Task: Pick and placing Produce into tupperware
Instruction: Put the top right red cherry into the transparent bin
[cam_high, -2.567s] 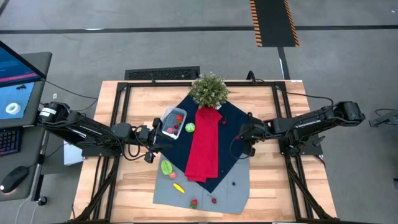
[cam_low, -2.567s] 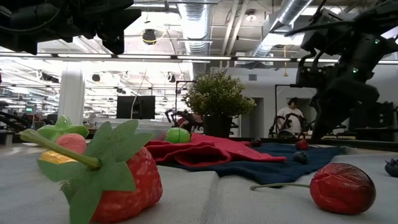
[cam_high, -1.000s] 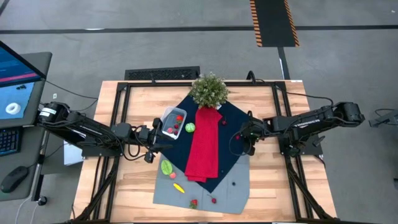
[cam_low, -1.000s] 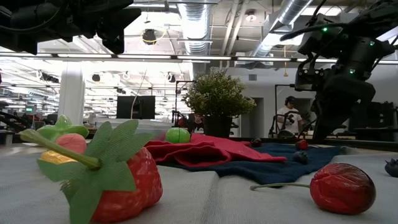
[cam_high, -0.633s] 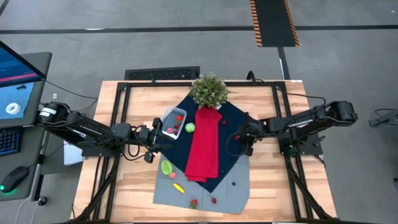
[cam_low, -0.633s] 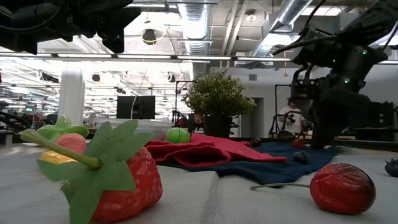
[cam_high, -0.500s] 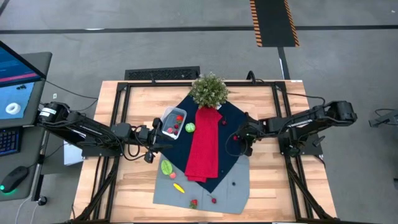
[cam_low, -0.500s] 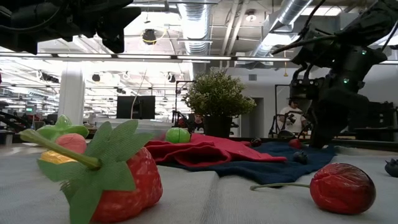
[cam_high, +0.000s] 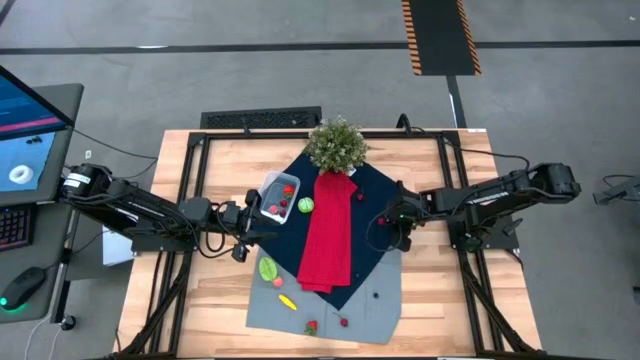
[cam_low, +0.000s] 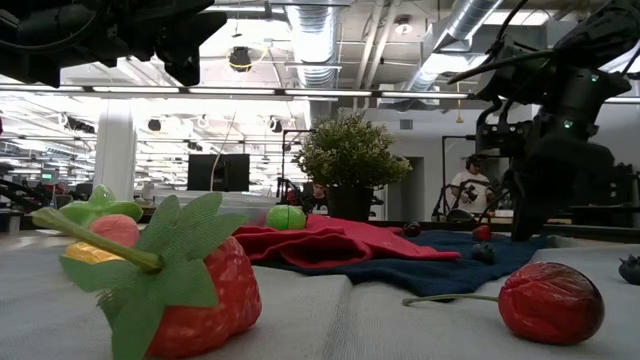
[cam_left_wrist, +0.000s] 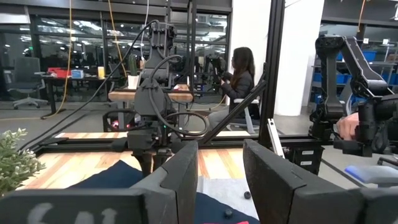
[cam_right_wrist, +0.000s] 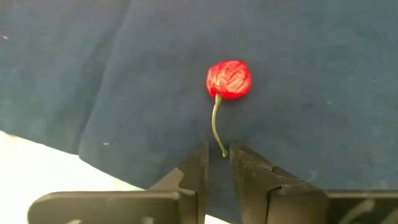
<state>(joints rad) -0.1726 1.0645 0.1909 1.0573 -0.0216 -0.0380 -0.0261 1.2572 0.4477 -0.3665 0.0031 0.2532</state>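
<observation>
Right tool (cam_right_wrist: 216, 163) nips cherry (cam_right_wrist: 229, 79) stem near navy cloth (cam_right_wrist: 323, 74) edge

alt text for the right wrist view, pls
The right claw is nearly closed around the tip of a red cherry's green stem, just above a dark blue cloth. The cherry lies on the cloth; a pale surface shows at one corner.

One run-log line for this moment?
right gripper: at cherry stem, navy cloth | left gripper: open, idle | tupperware: partly filled
</observation>
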